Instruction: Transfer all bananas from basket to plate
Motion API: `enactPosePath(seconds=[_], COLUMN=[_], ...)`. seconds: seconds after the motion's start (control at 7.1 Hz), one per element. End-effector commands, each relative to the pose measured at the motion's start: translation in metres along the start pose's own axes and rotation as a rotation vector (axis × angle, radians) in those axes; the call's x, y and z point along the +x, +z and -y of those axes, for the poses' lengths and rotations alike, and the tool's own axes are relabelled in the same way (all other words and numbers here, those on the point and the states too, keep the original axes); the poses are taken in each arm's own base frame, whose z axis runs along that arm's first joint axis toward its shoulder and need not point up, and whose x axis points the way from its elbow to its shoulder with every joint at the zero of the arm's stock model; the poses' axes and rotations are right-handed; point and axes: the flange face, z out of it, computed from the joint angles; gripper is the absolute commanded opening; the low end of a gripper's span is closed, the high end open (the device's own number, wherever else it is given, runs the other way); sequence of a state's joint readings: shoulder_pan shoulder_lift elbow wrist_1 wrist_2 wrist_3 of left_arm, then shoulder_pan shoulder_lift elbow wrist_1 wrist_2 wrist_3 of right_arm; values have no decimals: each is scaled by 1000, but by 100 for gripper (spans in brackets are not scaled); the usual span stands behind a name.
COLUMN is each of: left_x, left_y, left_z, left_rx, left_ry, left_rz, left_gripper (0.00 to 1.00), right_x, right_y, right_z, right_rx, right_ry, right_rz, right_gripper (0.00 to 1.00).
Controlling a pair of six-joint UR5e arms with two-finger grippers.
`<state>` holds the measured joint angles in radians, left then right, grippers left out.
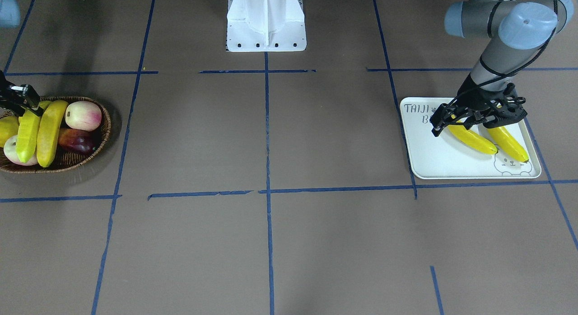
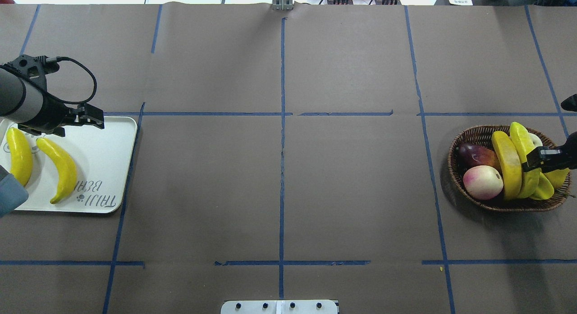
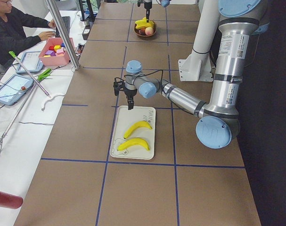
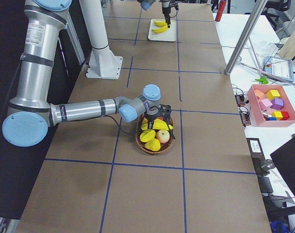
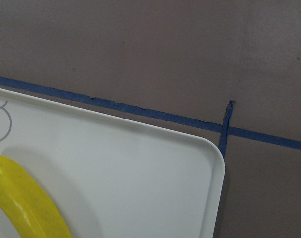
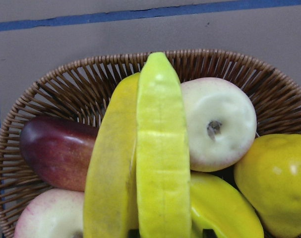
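Two bananas (image 2: 61, 167) (image 2: 20, 156) lie side by side on the off-white plate (image 2: 108, 138) at the table's left end. My left gripper (image 2: 92, 117) hovers over the plate's far edge, open and empty. The left wrist view shows the plate's corner (image 5: 140, 173) and one banana tip (image 5: 26, 198). At the right end, the wicker basket (image 2: 469, 138) holds two more bananas. My right gripper (image 2: 538, 160) is down in the basket, closing on the greener banana (image 2: 520, 140) (image 6: 162, 163). The deeper-yellow banana (image 2: 507, 165) (image 6: 110, 188) lies against it.
The basket also holds a pink-white apple (image 2: 482, 182), a dark red fruit (image 2: 475, 155), a pale apple (image 6: 217, 124), a round yellow fruit (image 6: 274, 183) and a short yellow fruit (image 6: 224, 208). The robot's white base (image 1: 266, 21) stands mid-table. Blue tape lines cross the brown table.
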<state>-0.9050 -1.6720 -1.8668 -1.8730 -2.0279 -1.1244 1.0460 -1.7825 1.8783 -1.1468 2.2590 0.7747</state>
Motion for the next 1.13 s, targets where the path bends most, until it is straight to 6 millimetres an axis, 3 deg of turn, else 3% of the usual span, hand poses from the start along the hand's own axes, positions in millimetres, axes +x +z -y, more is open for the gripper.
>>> enactPosePath(seconds=[0.0,0.14,0.42,0.56,0.7,0.99], left_x=[2,2,2,3,4,6], left_y=[-1,-1,-1,-2,-5,-9], left_z=[1,1,0,1,0,-1], left_rx=[3,3,3,4,7,8], left_ry=[1,1,2,3,4,-17], left_rz=[-2,-2,-3,-4,-9,-18], left_gripper=[100,100,100,100,100,100], right_x=[1,2,-1,2,6,4], right_y=[2,2,-3,-14,-41,-104], right_z=[0,0,0,4,9,-2], right_rx=[-2,-3,6,29,73,132], right_ry=[1,2,-2,8,14,-9], right_rz=[-2,-3,6,12,38,129], right_gripper=[35,36,2,0,0,0])
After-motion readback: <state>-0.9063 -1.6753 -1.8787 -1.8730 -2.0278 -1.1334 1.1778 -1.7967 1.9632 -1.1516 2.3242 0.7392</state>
